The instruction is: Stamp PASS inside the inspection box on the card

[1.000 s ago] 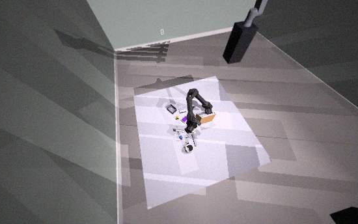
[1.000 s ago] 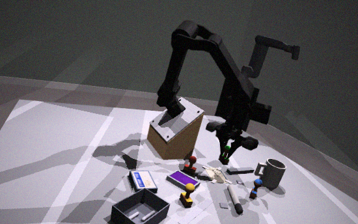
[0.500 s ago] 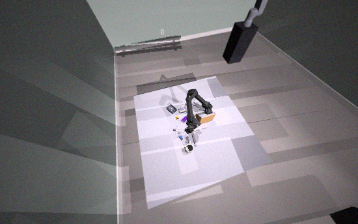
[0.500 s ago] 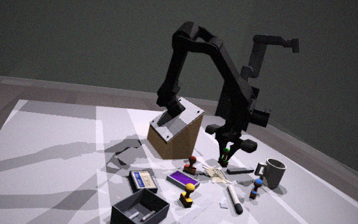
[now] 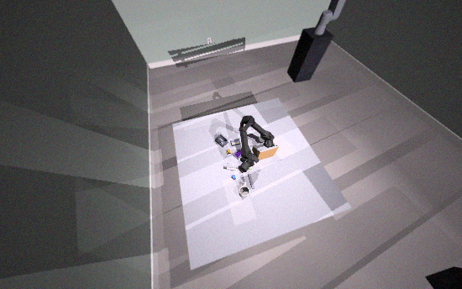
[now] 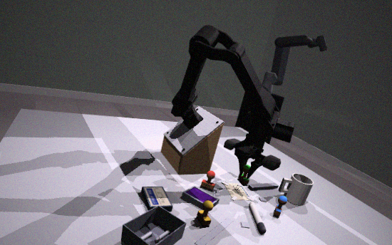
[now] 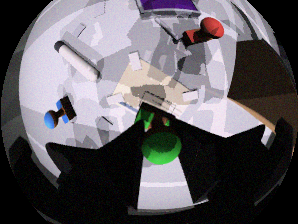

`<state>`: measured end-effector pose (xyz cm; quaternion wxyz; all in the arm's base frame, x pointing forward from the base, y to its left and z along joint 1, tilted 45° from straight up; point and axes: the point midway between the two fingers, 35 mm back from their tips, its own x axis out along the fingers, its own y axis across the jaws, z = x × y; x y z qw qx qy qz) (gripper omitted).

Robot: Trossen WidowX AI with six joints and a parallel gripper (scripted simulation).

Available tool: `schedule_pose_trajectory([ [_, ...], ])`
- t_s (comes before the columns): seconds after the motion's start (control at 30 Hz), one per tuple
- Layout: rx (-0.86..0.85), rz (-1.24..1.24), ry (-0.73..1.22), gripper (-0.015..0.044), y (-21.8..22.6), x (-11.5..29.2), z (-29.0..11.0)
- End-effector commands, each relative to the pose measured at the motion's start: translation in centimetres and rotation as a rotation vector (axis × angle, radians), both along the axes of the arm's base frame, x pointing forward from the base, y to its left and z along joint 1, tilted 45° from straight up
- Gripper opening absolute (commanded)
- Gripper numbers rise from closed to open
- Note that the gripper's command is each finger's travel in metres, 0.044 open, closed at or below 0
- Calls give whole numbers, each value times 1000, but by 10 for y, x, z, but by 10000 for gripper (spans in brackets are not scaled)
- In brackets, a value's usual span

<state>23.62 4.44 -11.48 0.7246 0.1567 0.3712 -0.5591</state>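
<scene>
My gripper (image 6: 245, 175) (image 7: 156, 123) (image 5: 245, 168) is shut on the green-knobbed stamp (image 6: 246, 168) (image 7: 161, 147) and holds it upright. The stamp's base sits low over the edge of the cream card (image 6: 237, 191) (image 7: 148, 88). I cannot tell whether it touches the card. The purple ink pad (image 6: 200, 195) (image 7: 166, 2) (image 5: 238, 154) lies to the left of the card. A red-knobbed stamp (image 6: 209, 179) (image 7: 205, 31) stands between the pad and the card.
A yellow-knobbed stamp (image 6: 205, 211), a blue-knobbed stamp (image 6: 280, 206) (image 7: 59, 115) and a marker (image 6: 256, 218) (image 7: 76, 58) lie nearby. A mug (image 6: 297, 189) (image 5: 244, 191) stands to the right and a dark slab (image 6: 262, 186) lies beside the gripper. The arm's wooden base block (image 6: 192, 147), a dark tray (image 6: 153, 226) and a blue-labelled box (image 6: 156, 196) are on the left.
</scene>
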Motion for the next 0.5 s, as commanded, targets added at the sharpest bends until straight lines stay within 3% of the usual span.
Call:
schedule_pose_trajectory([
  [0.0,-8,0,7,0,-5,-1,-3],
  [0.47,-11,0,6,0,-11,-1,-9],
])
